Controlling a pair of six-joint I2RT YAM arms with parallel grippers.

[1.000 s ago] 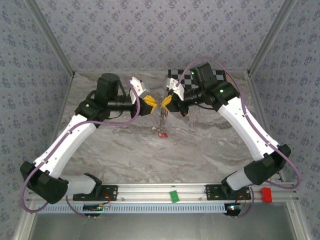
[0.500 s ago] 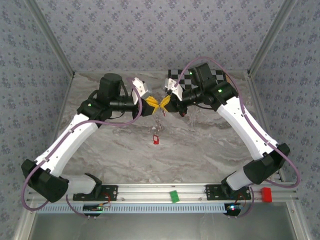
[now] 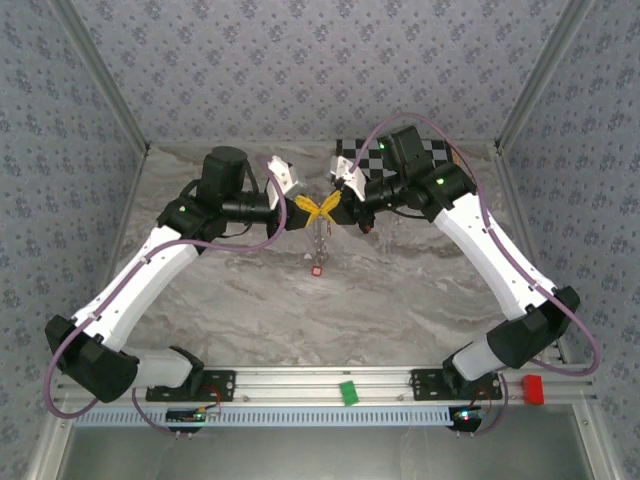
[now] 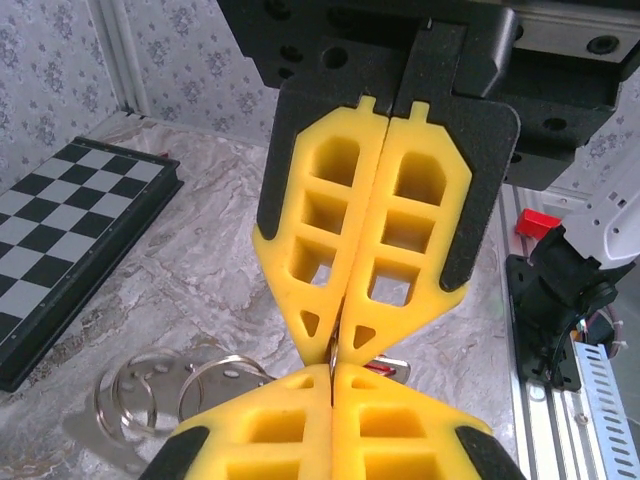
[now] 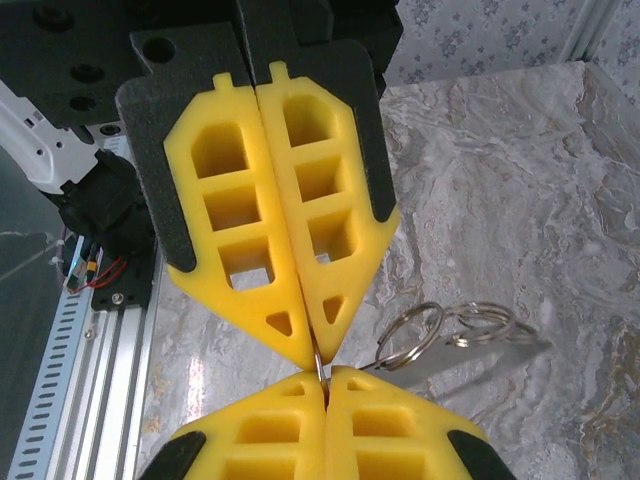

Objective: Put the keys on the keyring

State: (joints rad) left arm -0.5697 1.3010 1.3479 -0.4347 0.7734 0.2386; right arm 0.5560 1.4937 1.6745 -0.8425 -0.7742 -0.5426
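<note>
At the upper centre of the overhead frame, the left gripper and right gripper meet tip to tip. Both pairs of yellow jaws are fully closed, apparently pinching the top of the thin grey wire keyring. One small red-headed key dangles at the loop's bottom above the grey marble tabletop, so I judge one key threaded and the others left to add.
</note>
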